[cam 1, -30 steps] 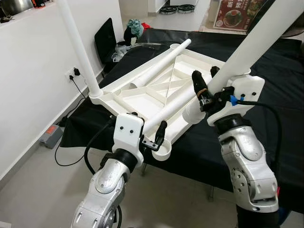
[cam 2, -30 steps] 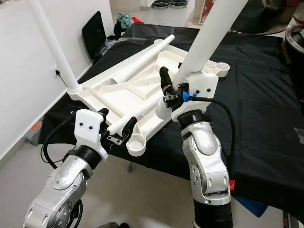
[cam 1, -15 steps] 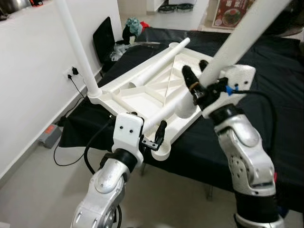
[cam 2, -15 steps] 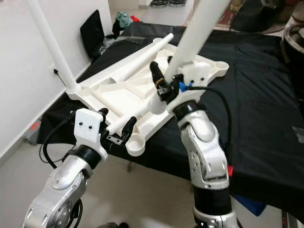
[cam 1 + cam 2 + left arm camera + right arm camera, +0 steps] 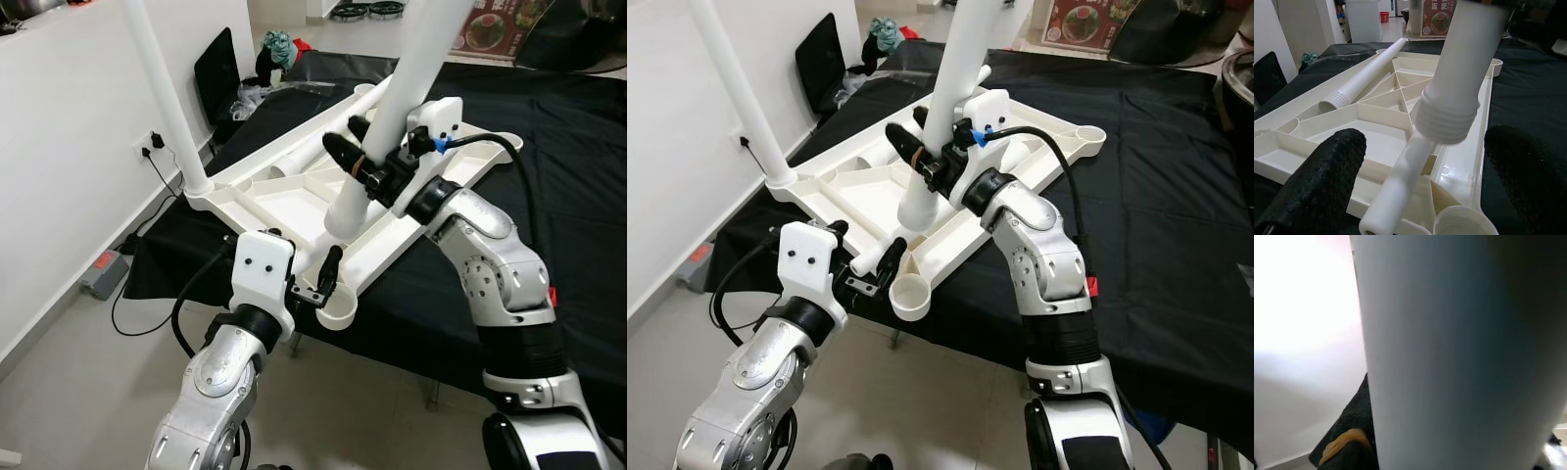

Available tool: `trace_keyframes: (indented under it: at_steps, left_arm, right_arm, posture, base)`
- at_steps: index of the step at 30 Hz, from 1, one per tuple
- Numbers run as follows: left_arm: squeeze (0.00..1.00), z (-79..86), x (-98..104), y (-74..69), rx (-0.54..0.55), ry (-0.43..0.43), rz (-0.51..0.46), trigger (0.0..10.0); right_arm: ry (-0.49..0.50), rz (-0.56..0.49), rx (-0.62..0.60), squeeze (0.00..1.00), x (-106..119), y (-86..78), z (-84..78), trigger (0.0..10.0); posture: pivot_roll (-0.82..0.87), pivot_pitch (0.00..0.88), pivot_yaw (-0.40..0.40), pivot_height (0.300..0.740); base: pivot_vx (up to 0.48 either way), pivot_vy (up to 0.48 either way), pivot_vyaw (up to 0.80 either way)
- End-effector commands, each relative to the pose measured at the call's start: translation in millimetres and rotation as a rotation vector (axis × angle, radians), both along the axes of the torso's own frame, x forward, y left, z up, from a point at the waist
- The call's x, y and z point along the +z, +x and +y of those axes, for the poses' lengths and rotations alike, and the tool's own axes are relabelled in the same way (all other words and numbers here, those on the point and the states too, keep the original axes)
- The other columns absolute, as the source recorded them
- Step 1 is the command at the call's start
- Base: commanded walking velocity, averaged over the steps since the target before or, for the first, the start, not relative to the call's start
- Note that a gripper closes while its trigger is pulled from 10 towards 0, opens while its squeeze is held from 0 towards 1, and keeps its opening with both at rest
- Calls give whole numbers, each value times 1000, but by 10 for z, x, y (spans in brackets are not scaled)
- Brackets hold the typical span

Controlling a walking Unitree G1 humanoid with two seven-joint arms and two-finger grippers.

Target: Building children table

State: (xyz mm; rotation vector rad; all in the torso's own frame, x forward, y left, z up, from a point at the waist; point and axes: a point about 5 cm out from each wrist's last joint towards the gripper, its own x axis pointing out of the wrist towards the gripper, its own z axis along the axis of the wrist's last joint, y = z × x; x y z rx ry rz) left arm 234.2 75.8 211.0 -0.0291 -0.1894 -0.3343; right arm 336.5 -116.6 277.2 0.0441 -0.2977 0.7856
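Table top (image 5: 284, 201) lies upside-down on black cloth (image 5: 549, 196), ribbed white plastic w/ round corner sockets. One leg (image 5: 167, 98) already stands in far-left corner. Right gripper (image 5: 377, 166) clamped round 2nd leg (image 5: 402, 88), smooth tube w/ threaded end hanging just above the frame, not seated. Two more legs lie loose. Left gripper (image 5: 309, 284) spread wide, empty, at near corner socket (image 5: 335, 311)
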Motion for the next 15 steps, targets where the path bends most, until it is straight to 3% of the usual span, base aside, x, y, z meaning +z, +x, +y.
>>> trace_keyframes:
  at_steps: [1,8,10,12,15]
  left_arm:
    - [0,22,-11,-30,6,7,6,10000]
    - [0,7,-18,-45,-6,5,13,10000]
    - [0,-41,-42,-82,-66,-9,38,10000]
    - [0,-41,-42,-82,-66,-9,38,10000]
    - [0,-102,-174,-184,-180,-7,115,10000]
  right_arm:
    - [-1,-3,56,0,44,-7,54,10000]
    - [-31,10,170,0,55,3,37,10000]
    - [-54,-4,331,0,84,-90,0,10000]
    - [-54,-4,331,0,84,-90,0,10000]
    - [-64,-7,435,0,44,-151,33,10000]
  posture:
    - [113,144,-1,740]
    - [119,150,-2,740]
    - [122,150,1,740]
    - [122,150,1,740]
    - [119,152,7,740]
  base:
    - [0,0,0]
    - [0,0,0]
    - [0,0,0]
    - [0,0,0]
    - [0,0,0]
